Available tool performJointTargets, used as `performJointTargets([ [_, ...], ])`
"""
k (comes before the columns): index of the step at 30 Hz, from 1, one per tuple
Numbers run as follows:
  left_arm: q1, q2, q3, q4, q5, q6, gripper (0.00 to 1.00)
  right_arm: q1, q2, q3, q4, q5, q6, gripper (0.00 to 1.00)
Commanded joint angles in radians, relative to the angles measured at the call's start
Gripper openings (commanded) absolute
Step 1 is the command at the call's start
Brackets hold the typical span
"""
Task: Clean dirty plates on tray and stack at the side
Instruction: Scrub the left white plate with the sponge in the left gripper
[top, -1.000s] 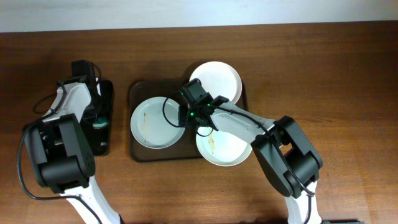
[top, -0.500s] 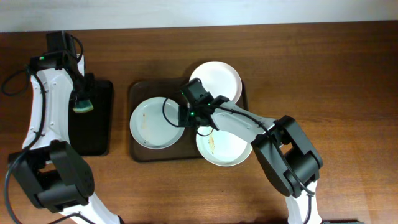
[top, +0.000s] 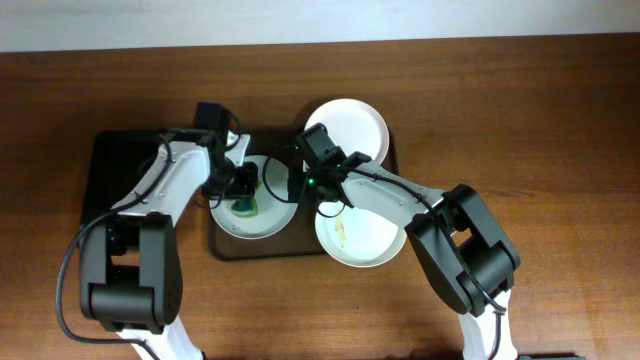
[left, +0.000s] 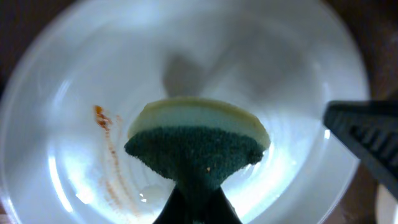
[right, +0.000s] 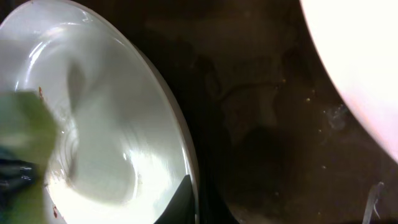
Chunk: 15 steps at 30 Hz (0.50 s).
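Three white plates lie on the dark brown tray (top: 222, 247): a left plate (top: 228, 208), a far plate (top: 352, 128) and a near plate (top: 365, 238) with a brown smear. My left gripper (top: 241, 190) is shut on a green and yellow sponge (left: 198, 140) and holds it just above the left plate (left: 286, 81), beside a brown smear (left: 109, 155). My right gripper (top: 297, 186) is shut on the right rim of that plate (right: 112, 124), with the fingers (right: 193, 202) on either side of the rim. The sponge also shows in the right wrist view (right: 25, 124).
A smaller black tray (top: 118, 175) lies left of the brown tray. The near plate overhangs the brown tray's front right corner. In the right wrist view, bare tray floor (right: 261, 124) lies between the left plate and the far plate (right: 360, 56).
My left arm has swung right from the black tray with the sponge and now has it over the left plate. The right arm has not moved.
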Motion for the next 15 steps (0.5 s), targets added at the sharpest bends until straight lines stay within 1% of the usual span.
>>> performJointTargets([
  [1,0.002,-0.013,-0.106,0.149,-0.081,-0.1,0.01,-0.004,0.016,0.018,0.004,-0.019,-0.007,0.04],
  [3,0.002,-0.013,-0.154,0.259,-0.141,-0.106,0.01,-0.004,0.016,0.018,0.003,-0.019,-0.007,0.04],
  [5,0.002,-0.013,-0.154,0.31,-0.234,-0.117,0.01,-0.004,0.016,0.018,0.003,-0.018,-0.007,0.04],
  [7,0.001,-0.013,-0.154,0.354,-0.256,-0.117,0.01,-0.004,0.016,0.018,0.003,-0.018,-0.007,0.04],
  [9,-0.014,-0.013,-0.154,0.353,-0.247,-0.116,0.01,-0.004,0.016,0.018,0.003,-0.018,-0.007,0.04],
  [10,-0.029,-0.013,-0.154,0.301,-0.205,-0.113,0.01,-0.004,0.016,0.018,0.003,-0.019,-0.007,0.04],
  [11,-0.034,-0.013,-0.154,0.244,-0.198,-0.113,0.01,-0.004,0.016,0.018,0.003,-0.022,-0.007,0.04],
  [12,-0.034,-0.013,-0.154,0.144,-0.197,-0.113,0.01,-0.006,0.016,0.018,0.004,-0.037,-0.007,0.04],
  [14,-0.034,-0.014,-0.154,0.051,-0.161,-0.113,0.0,-0.016,0.016,0.018,0.004,-0.041,-0.006,0.04],
  [15,-0.034,-0.014,-0.151,0.001,-0.09,-0.058,0.0,-0.018,0.016,0.018,0.004,-0.042,-0.006,0.04],
])
